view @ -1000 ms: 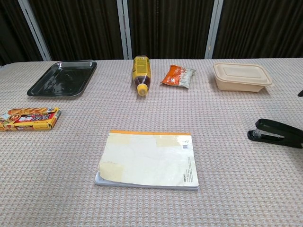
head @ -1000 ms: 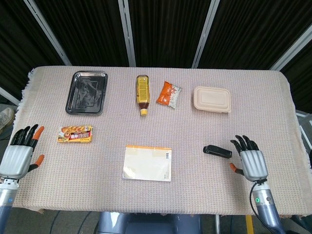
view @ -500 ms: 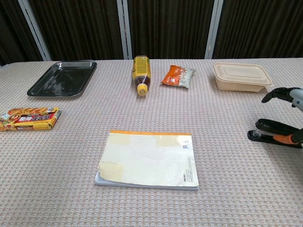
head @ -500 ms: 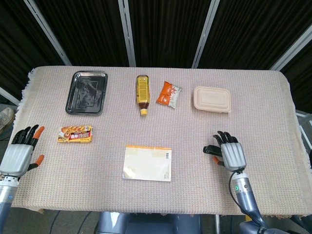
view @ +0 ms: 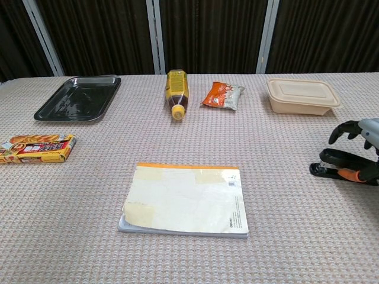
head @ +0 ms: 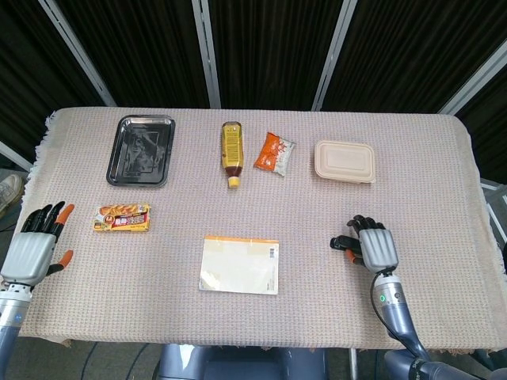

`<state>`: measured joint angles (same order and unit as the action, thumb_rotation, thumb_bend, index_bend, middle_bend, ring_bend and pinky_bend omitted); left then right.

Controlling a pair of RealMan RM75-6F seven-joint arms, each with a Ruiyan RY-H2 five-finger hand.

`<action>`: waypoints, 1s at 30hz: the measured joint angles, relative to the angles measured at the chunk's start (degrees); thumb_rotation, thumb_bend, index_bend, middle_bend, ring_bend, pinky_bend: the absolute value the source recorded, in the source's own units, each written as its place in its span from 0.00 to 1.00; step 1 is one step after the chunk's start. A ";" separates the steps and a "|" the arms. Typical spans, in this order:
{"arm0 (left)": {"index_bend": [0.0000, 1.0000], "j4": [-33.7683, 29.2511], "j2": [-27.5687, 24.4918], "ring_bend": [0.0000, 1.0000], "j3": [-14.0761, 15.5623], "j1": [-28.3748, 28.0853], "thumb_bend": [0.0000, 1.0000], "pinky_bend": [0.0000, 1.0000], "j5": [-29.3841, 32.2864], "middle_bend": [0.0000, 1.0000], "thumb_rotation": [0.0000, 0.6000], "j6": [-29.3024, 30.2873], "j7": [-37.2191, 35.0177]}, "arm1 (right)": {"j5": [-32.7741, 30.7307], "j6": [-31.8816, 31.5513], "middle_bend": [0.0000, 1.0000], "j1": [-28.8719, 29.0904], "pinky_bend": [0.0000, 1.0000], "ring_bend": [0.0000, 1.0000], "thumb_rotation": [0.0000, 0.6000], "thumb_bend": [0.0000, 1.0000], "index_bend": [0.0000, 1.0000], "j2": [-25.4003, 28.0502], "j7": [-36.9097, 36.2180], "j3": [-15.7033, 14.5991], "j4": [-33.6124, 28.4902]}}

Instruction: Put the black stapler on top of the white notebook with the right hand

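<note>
The black stapler (view: 333, 165) lies flat on the cloth at the right, well to the right of the white notebook (view: 186, 198). My right hand (view: 359, 149) hovers over the stapler's right part. Its fingers (view: 339, 131) arch above the stapler with a gap showing, and the orange-tipped thumb lies along its near side. From the head view, my right hand (head: 372, 246) covers only the right part of the stapler (head: 339, 241), leaving more than half showing. The notebook (head: 239, 264) lies at the front middle. My left hand (head: 35, 248) rests open at the table's left edge, holding nothing.
Along the back stand a black tray (head: 143, 150), a lying brown bottle (head: 230, 153), an orange snack bag (head: 274, 153) and a beige lidded container (head: 345, 161). A yellow snack box (head: 121, 217) lies at the left. Bare cloth separates the stapler from the notebook.
My right hand has moved left from beside the stapler to over it and lowered, its fingers curling above it. The stapler and the left hand have stayed put.
</note>
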<state>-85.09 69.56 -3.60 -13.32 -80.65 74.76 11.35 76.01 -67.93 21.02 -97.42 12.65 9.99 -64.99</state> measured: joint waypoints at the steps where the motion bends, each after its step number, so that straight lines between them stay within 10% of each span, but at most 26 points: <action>1: 0.00 0.02 0.01 0.00 0.01 -0.01 0.32 0.10 0.05 0.00 1.00 -0.02 0.02 | 0.27 -0.18 0.28 -0.01 0.42 0.31 1.00 0.24 0.39 -0.22 -0.64 -0.19 0.71; 30: 0.00 -0.33 -0.18 0.00 0.52 -0.41 0.32 0.10 0.24 0.00 1.00 -0.49 0.09 | 3.41 -3.71 0.52 -0.51 0.76 0.65 1.00 0.44 0.68 -1.12 -2.57 -2.44 3.33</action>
<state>-85.42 69.38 -3.07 -13.73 -80.41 74.26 11.45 79.41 -71.64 20.51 -98.53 10.08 7.55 -61.66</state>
